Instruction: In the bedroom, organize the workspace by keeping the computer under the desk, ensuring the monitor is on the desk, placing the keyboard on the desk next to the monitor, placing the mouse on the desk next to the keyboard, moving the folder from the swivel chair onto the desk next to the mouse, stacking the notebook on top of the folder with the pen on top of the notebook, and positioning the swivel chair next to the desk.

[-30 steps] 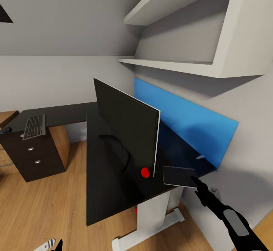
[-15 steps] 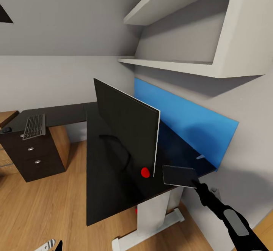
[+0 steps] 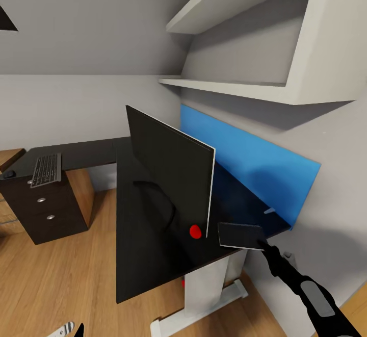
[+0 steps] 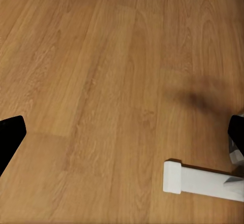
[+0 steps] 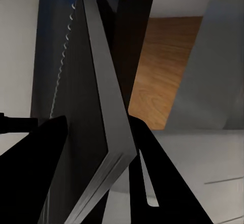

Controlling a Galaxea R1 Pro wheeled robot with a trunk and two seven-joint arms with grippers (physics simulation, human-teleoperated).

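The monitor (image 3: 171, 171) stands on the black desk (image 3: 148, 255), its red light at the near corner. My right gripper (image 3: 262, 245) is shut on the edge of the dark spiral-bound notebook (image 3: 240, 236), which hangs just over the desk's near right corner. Both black fingers (image 5: 152, 178) clamp the notebook (image 5: 96, 122) in the right wrist view. The keyboard (image 3: 47, 169) lies on the desk's far wing above the drawers, with the small dark mouse (image 3: 7, 174) beside it. A thin white pen (image 3: 270, 210) lies by the blue panel. My left gripper (image 4: 122, 137) hangs open over the floor. Folder and chair are out of view; a bit of the computer shows under the desk.
A large blue panel (image 3: 255, 161) lines the wall behind the desk, and white shelves (image 3: 239, 84) jut out above it. The desk's white leg (image 3: 206, 286) and foot (image 4: 203, 181) stand on the wooden floor. The dark drawer unit (image 3: 43, 212) is at the left.
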